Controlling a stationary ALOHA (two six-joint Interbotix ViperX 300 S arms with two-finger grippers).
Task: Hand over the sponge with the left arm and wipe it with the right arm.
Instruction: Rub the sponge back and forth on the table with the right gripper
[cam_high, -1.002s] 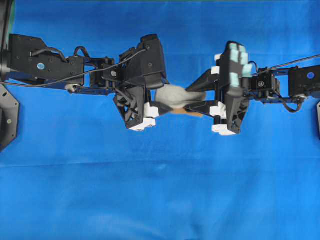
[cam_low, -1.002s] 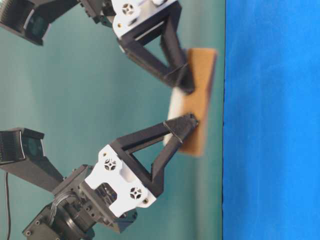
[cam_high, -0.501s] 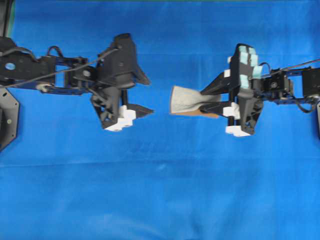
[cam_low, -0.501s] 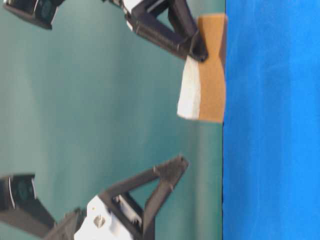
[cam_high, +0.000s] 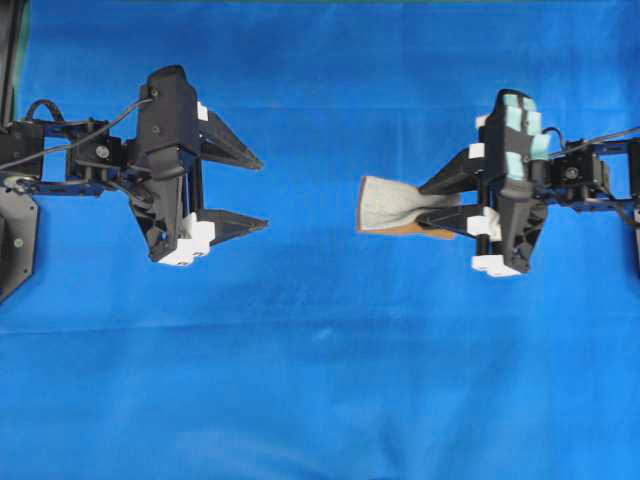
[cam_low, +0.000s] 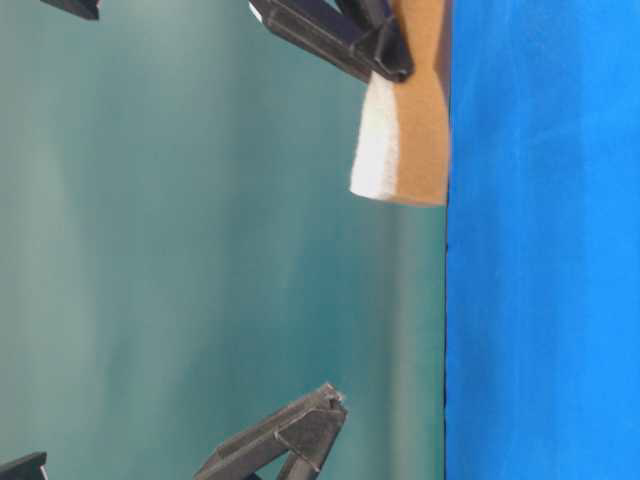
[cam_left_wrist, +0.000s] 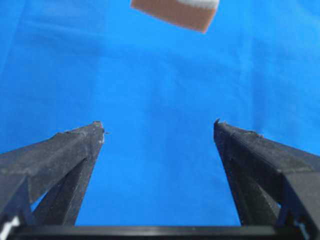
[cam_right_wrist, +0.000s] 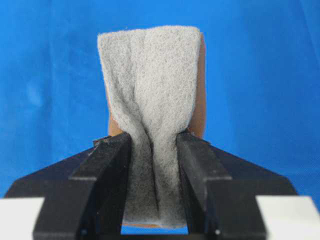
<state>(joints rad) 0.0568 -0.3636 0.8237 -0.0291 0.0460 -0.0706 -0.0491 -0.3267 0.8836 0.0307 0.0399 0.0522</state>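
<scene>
The sponge (cam_high: 388, 205), grey-white on top and orange-tan below, is pinched at one end by my right gripper (cam_high: 428, 205), the arm with pale teal blocks. The free end points toward the left arm. In the right wrist view the sponge (cam_right_wrist: 150, 80) is squeezed between the fingers (cam_right_wrist: 107, 160). At table level the sponge (cam_low: 410, 130) is held up, well clear of the blue cloth (cam_low: 540, 260). My left gripper (cam_high: 264, 192) is open and empty, well apart from the sponge. In the left wrist view the left gripper (cam_left_wrist: 158, 127) stands wide, with the sponge (cam_left_wrist: 175, 11) far ahead.
The blue cloth (cam_high: 320, 380) covers the whole table. A black mount (cam_high: 15, 245) sits at the left edge. A teal-green wall (cam_low: 200, 240) stands behind the table.
My left gripper let go of the sponge, opened and drew back to the left. My right gripper kept the sponge and moved a little to the right.
</scene>
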